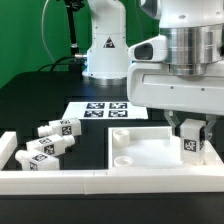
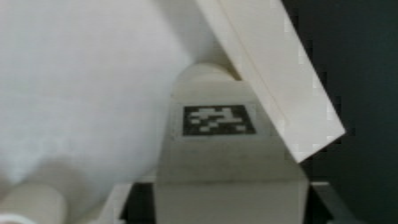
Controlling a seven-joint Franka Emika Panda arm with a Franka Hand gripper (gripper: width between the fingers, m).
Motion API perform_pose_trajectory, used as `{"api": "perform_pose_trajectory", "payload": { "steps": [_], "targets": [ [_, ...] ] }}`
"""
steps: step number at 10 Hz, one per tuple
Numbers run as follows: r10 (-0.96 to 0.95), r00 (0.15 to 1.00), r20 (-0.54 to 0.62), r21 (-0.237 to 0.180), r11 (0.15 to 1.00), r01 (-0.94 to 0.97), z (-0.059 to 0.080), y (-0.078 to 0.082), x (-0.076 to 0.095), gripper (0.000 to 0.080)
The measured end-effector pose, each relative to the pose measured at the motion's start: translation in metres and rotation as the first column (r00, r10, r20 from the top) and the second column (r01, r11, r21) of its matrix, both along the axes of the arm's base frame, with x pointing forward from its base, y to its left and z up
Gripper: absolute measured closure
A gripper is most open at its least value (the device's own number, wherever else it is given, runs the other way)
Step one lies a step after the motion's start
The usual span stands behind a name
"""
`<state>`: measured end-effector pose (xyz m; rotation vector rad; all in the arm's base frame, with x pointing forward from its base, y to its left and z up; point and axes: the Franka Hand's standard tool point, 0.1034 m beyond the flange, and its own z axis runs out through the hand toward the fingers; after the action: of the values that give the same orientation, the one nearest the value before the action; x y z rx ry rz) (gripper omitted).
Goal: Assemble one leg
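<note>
My gripper [image 1: 190,140] is shut on a leg [image 1: 190,146], a white square post with a black-and-white tag, and holds it upright over the right near corner of the large flat white panel [image 1: 150,150]. In the wrist view the leg [image 2: 217,140] fills the space between my fingers [image 2: 322,200], its tagged face showing, its far end at the panel [image 2: 89,90] near the panel's edge. Three more legs [image 1: 50,145] lie loose on the exterior view's left, by the white frame.
The marker board [image 1: 105,108] lies on the black table behind the panel. A white L-shaped frame wall [image 1: 60,180] runs along the front and the exterior view's left. The arm's base [image 1: 105,45] stands at the back.
</note>
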<state>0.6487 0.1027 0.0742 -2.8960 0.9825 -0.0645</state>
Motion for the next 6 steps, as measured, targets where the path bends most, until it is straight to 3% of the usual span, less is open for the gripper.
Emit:
{"api": "perform_pose_trajectory", "payload": {
  "steps": [4, 6],
  "targets": [
    [-0.306, 0.951, -0.037, 0.022, 0.952, 0.307, -0.0005, -0.0010, -0.0023, 0.0514],
    [-0.459, 0.887, -0.059, 0.033, 0.887, 0.461, -0.0017, 0.0001, -0.0040, 0.0512]
  ]
}}
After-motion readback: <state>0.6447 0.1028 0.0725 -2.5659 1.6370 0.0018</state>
